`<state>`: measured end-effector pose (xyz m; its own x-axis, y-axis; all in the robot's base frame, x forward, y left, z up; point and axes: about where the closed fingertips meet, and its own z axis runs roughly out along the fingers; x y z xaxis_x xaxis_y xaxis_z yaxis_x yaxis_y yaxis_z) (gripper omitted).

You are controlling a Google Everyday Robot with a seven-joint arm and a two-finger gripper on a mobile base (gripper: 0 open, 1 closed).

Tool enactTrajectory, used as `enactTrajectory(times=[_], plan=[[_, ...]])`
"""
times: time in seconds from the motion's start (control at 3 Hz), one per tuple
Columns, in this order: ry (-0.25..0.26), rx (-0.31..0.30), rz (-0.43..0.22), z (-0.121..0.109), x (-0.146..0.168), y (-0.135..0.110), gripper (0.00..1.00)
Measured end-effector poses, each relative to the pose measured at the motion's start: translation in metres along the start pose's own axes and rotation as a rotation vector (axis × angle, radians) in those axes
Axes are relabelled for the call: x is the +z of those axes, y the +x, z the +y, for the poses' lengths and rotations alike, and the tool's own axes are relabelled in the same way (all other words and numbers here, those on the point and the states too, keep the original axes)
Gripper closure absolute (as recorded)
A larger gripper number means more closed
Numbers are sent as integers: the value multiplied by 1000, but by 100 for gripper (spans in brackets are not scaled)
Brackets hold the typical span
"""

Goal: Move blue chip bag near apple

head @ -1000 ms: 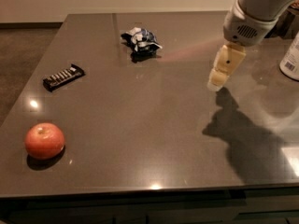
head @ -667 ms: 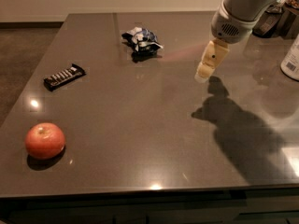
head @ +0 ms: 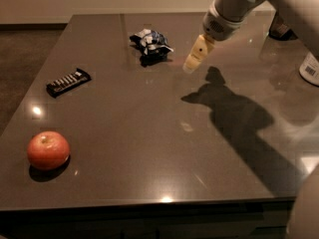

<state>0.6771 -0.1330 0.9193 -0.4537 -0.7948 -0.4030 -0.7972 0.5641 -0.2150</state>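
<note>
The blue chip bag (head: 150,42), dark blue with white patches and crumpled, lies on the dark table (head: 149,143) at the back centre. The red-orange apple (head: 48,150) sits at the front left of the table. My gripper (head: 195,57) hangs above the table, a short way right of the chip bag and apart from it. Its pale fingers (head: 197,54) point down and left toward the bag. It holds nothing. The arm comes in from the upper right.
A flat black bar-shaped wrapper with white stripes (head: 68,81) lies at the left of the table. A white container (head: 311,67) stands at the right edge. A dark object (head: 280,29) sits at the back right. The arm's shadow (head: 234,113) falls across the table's right half.
My gripper has moved left and toward the back of the table, closing in on the chip bag. The bag, apple and wrapper have not moved.
</note>
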Motion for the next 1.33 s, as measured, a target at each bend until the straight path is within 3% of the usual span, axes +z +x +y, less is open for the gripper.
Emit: enactTrajectory(times=[0.33,0.67,1.33], plan=[[16,80,-56,-9,33,-41,0],[20,124,-91,-15,55,-66,0],[-7,148,-153,-3,99,-122,0]])
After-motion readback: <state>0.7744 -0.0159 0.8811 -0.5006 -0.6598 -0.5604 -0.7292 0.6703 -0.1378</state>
